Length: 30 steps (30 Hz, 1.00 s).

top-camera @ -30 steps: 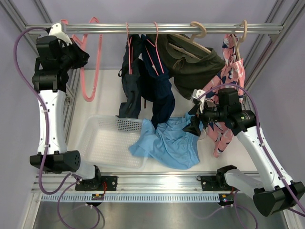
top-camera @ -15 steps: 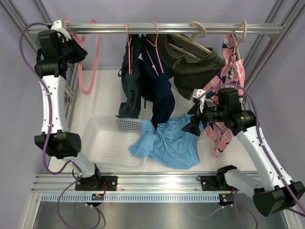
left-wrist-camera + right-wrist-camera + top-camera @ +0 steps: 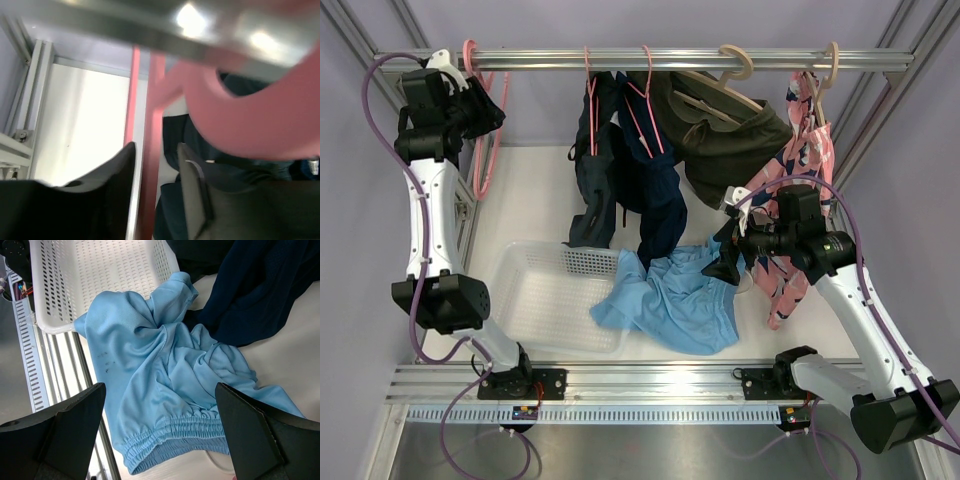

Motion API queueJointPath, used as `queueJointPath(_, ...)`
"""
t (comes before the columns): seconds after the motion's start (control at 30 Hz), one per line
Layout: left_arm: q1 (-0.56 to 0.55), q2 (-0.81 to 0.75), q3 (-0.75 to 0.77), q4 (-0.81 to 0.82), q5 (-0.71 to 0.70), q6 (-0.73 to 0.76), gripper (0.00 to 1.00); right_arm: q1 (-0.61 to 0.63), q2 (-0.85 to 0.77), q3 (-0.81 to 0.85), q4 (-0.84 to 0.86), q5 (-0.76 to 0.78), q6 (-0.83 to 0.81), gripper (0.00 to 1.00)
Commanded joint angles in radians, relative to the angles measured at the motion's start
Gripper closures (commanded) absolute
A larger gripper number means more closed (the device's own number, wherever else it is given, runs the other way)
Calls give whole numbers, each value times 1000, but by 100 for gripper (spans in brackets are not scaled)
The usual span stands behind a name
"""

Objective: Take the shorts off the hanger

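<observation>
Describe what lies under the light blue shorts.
One side of the light blue shorts drapes over the rim of the white basket; the rest lies on the table. Whatever else sits beneath the fabric is hidden.

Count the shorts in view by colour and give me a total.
Light blue shorts: 1
Navy shorts: 2
Olive shorts: 1
Pink patterned shorts: 1
Total: 5
</observation>
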Motion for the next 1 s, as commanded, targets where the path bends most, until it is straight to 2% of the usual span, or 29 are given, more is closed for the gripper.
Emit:
queueJointPath(0.0,8,-57,-45,46,-23,11,51,-7,-1,10,7,-32,3,0)
queueJointPath(0.23,8,-184,-143,104,0,-9,33,-6,24,48,-65,-68,-56,1)
queueJointPath(0.27,8,-210,-164,115,-4,-12,26,-6,30,54,-82,-78,-73,1)
queueJointPath(0.33,7,-308,-219,158,-10,-17,19,-6,51,73,-148,-99,-133,0)
queueJointPath(0.37,7,-345,-288,173,-21,-24,8,-1,59,77,-178,-104,-147,1)
queueJointPath(0.43,7,-465,-360,204,-29,-35,2,37,67,73,-182,-63,-152,0)
queueJointPath(0.57,7,-669,-561,209,-55,-82,1,169,73,2,-104,141,-115,1)
queueJointPath(0.6,7,-709,-650,206,-49,-93,1,190,79,-37,-78,170,-100,0)
queueJointPath(0.73,7,-879,-814,123,-43,-135,1,294,112,-156,129,454,44,1)
queueJointPath(0.77,7,-940,-844,105,-43,-144,1,304,122,-182,210,494,58,0)
queueJointPath(0.97,8,-1105,-1002,-26,-58,-184,1,383,241,-277,364,589,9,0)
